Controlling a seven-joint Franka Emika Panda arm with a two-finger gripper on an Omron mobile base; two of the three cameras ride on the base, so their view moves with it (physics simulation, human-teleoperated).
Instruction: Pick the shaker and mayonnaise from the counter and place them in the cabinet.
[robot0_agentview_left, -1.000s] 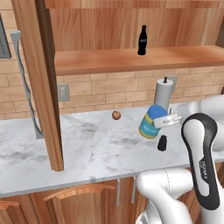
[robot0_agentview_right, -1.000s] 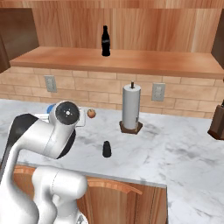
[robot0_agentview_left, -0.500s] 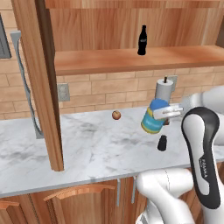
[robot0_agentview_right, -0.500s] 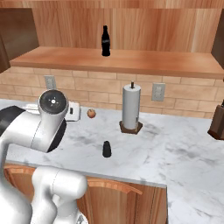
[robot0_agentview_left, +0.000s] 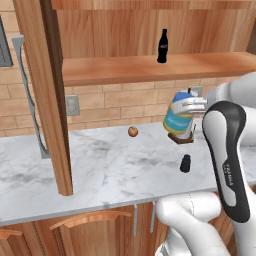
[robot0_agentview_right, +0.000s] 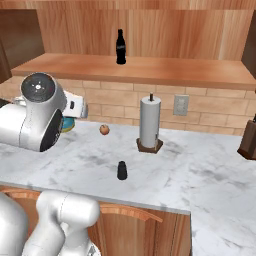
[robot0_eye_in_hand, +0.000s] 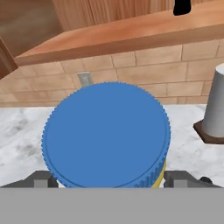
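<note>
The gripper (robot0_agentview_left: 186, 106) holds the mayonnaise (robot0_agentview_left: 178, 118) aloft above the counter (robot0_agentview_left: 100, 170), its jaws spread wide w/ a finger on each side of the jar. In the hand view the jar's blue lid (robot0_eye_in_hand: 106, 134) sits right up against the camera, flanked at the bottom corners by the two fingertips (robot0_eye_in_hand: 40, 179), w/ a sliver of yellow body showing at the lower right. Seen from the left base view the jar is tilted, lid toward the gripper, hanging in front of the paper-towel roll (robot0_agentview_right: 149, 122), below the level of the cabinet (robot0_agentview_left: 150, 67) shelf and clear of the marble. The shaker (robot0_agentview_left: 185, 163) stands upright on the counter, below the held jar & nearer the front edge, apart from the roll's wooden base. In the right base view the shaker (robot0_agentview_right: 121, 170) is near the middle of the slab, the arm's wrist hiding most of the jar. A small brownish round item (robot0_agentview_left: 133, 131) rests near the brick backsplash. A cola bottle (robot0_agentview_left: 162, 46) stands on the cabinet shelf, well above & behind. A wall outlet (robot0_agentview_right: 180, 105) is just right of the roll
</note>
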